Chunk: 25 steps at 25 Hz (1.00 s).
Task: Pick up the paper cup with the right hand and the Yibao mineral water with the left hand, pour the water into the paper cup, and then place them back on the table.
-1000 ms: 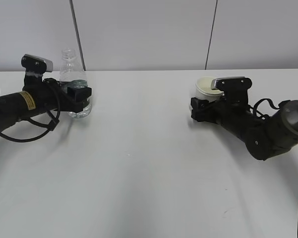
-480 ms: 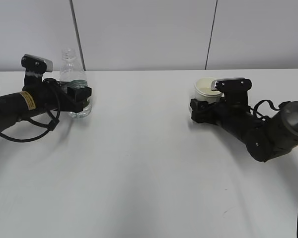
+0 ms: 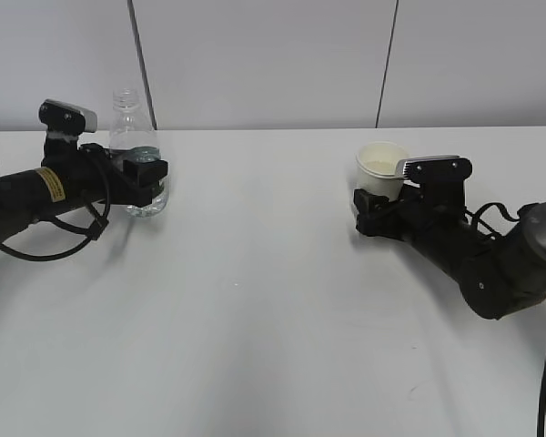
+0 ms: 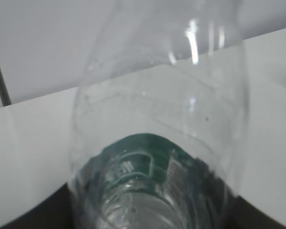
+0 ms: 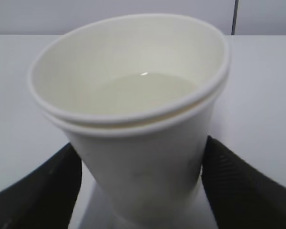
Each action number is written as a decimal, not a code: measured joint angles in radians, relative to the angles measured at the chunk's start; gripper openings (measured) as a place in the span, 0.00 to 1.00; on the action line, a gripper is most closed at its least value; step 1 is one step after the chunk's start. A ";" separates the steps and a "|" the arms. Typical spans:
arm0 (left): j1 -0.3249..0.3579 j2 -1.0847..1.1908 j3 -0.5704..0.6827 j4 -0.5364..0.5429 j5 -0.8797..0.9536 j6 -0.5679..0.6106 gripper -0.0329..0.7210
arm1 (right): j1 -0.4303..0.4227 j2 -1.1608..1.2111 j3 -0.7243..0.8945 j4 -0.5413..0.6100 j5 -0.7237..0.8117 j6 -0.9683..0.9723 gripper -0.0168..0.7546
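The paper cup (image 5: pixel 133 119) stands upright on the table (image 3: pixel 255 319), water inside, pour apparently done. The right hand (image 3: pixel 371 202) straddles the cup's base, jaws spread, a gap showing on one side, so released. Well apart from the cup, the Yibao mineral water (image 3: pixel 136 155) stands in the left hand (image 3: pixel 148 173), grasped. Next, a straight retreat from the cup, no rim brushing
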<state>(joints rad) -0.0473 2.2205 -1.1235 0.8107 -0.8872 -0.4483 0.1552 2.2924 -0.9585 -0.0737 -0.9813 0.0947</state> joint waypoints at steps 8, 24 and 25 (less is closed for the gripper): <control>0.000 0.000 0.000 0.000 0.001 0.000 0.50 | 0.000 -0.033 0.061 0.000 -0.025 0.002 0.81; 0.000 0.000 0.000 0.000 0.001 0.000 0.50 | 0.000 -0.294 0.346 0.000 -0.128 0.004 0.81; 0.000 0.000 0.000 0.000 0.001 0.000 0.50 | 0.000 -0.316 0.361 0.000 -0.129 0.004 0.81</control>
<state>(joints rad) -0.0473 2.2205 -1.1235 0.8107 -0.8864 -0.4483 0.1552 1.9765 -0.5980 -0.0737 -1.1101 0.0987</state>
